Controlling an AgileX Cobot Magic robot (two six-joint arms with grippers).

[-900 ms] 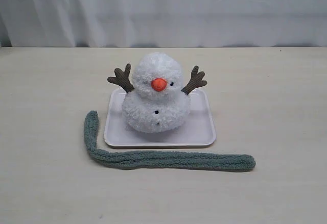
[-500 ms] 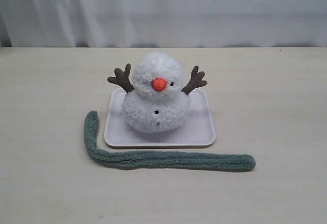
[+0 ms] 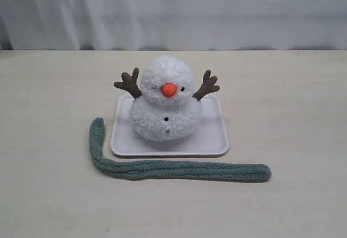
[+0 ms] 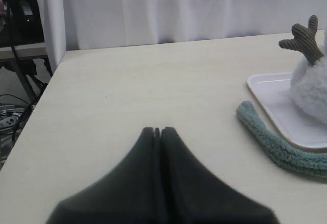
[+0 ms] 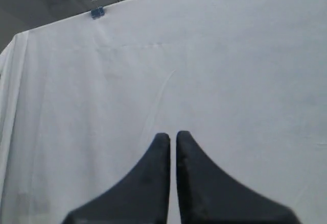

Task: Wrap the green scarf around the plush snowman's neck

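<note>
Nothing on the table moved over the last second: green scarf (image 3: 162,168), plush snowman (image 3: 165,116) and tray (image 3: 214,140) sit exactly where they were, and no arm has entered the exterior view. So the task hasn't started. Scarf is untouched, flat on the tabletop (image 3: 293,113) in an L shape: the long run lies along the tray's front edge and the short leg curls up its left side, just beside the tray. Snowman is upright on the tray facing the camera, snowman's neck (image 3: 147,101) bare. Left tool (image 4: 157,130) has its jaws pressed together, empty, over bare tabletop, with one rounded scarf end near it. Right tool (image 5: 172,134) is closed too, only a hairline between the jaws, nothing in them. Its camera sees just the white curtain (image 5: 230,71), so I can't tell where that arm sits relative to the scene. My read: only the left arm is parked. First step is probably to open the left tool and take the near scarf end. Strip looks limp, so expect sag and drag once lifted.
</note>
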